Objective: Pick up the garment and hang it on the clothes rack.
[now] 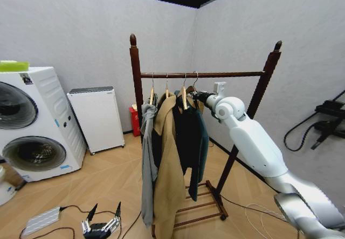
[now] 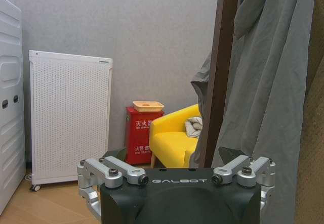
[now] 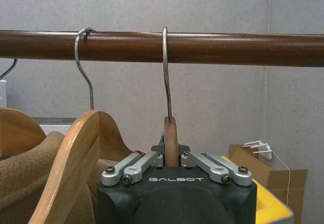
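While garment hangs on rack, grey walls surround.

The tan coat hides part of the garment; the clothes rack foot shelf is partly covered.

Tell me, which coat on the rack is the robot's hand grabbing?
The dark teal-blue jacket, hanging farthest right on the clothes rack. The right gripper pinches its wooden hanger. The tan coat and grey jacket hang untouched.
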Controlling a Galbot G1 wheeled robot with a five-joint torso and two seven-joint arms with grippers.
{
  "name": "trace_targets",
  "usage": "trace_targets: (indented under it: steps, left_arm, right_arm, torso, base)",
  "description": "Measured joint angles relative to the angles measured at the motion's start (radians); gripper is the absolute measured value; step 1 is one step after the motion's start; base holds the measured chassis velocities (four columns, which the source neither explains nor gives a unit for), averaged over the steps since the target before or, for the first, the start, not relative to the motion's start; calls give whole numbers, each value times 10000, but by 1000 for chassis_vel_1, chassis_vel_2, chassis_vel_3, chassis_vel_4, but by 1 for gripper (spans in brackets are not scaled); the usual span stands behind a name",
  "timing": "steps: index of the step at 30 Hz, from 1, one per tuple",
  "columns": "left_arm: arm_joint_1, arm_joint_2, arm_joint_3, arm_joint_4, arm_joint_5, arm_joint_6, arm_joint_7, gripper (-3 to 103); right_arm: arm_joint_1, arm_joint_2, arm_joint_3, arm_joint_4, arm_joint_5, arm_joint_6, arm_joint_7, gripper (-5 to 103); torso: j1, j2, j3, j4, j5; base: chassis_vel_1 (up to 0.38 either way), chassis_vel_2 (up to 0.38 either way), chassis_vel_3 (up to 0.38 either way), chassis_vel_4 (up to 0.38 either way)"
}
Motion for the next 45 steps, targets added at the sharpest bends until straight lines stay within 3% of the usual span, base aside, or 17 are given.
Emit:
trace_targets:
  steps: [10, 11, 13, 16, 17, 19, 21, 24, 28, 33, 35, 36, 38, 45]
  left_arm:
    - [0, 0, 0, 0, 0, 0, 0, 100]
    - [1, 1, -6, 0, 0, 0, -2, 100]
    - [0, 1, -1, -1, 0, 0, -1, 100]
    - [0, 0, 0, 0, 0, 0, 0, 100]
    - [0, 0, 0, 0, 0, 0, 0, 100]
    - [0, 0, 0, 0, 0, 0, 0, 100]
    - [0, 0, 0, 0, 0, 0, 0, 100]
    - [0, 0, 0, 0, 0, 0, 1, 100]
    - [0, 1, -1, 0, 1, 0, -1, 100]
    - [0, 2, 0, 0, 0, 0, 0, 100]
    - [0, 0, 0, 0, 0, 0, -1, 100]
    - [0, 0, 0, 0, 0, 0, -1, 100]
    - [0, 0, 0, 0, 0, 0, 1, 100]
    - [0, 0, 0, 0, 0, 0, 0, 100]
  right_arm:
    - [-240, -6, 72, 76, -192, 199, -266, 9]
    - [-284, -13, 90, 147, -172, 292, -275, 14]
    - [-424, -107, 277, 555, -14, 368, -218, 25]
    - [-562, -219, 443, 878, 79, 369, -180, 30]
    - [-818, -375, 663, 1290, 152, 370, -141, 41]
    - [-957, -451, 767, 1471, 178, 368, -127, 41]
    - [-2187, -987, 1805, 2715, 316, 338, -61, 58]
    - [-3073, -1248, 2236, 3311, 337, 340, -8, 63]
    - [-5297, -1474, 3368, 4816, 321, 410, 476, 79]
    - [-7423, -920, 4504, 5756, -433, 441, 519, 95]
    - [-8897, -413, 5071, 6041, -1615, 774, 307, 100]
    - [-8897, -413, 5071, 6041, -1615, 774, 307, 100]
    - [-9878, -39, 5425, 6193, -2572, 1171, 180, 100]
    - [-11033, 508, 5898, 6521, -3292, 1472, 26, 100]
  torso:
    - [0, 0, 1, 2, -1]
    - [3, -3, 6, 4, 13]
    - [5, -3, 3, 5, 0]
    - [5, -3, 4, 6, 0]
    - [5, -3, 3, 3, 1]
    - [4, -3, 2, 2, 2]
    - [3, -2, 0, 1, -2]
    - [2, -2, 0, -3, 4]
    - [1, -1, 0, -1, 3]
    - [1, 0, 0, 3, 1]
    - [1, 0, 0, 1, 3]
    - [1, 0, 0, 1, 3]
    - [0, 0, 0, -1, 3]
    - [1, 0, 1, 1, 0]
  base:
    - [0, 0, 0, 0]
    - [0, 0, 0, 0]
    - [0, 0, 0, 0]
    - [0, 0, 0, 0]
    - [0, 0, 0, 0]
    - [0, 0, 0, 0]
    - [0, 0, 0, 0]
    - [0, 0, 0, 0]
    - [0, 0, 0, 0]
    - [0, 0, 0, 0]
    - [0, 0, 0, 0]
    - [0, 0, 0, 0]
    - [0, 0, 0, 0]
    - [-20, -12, -17, -23]
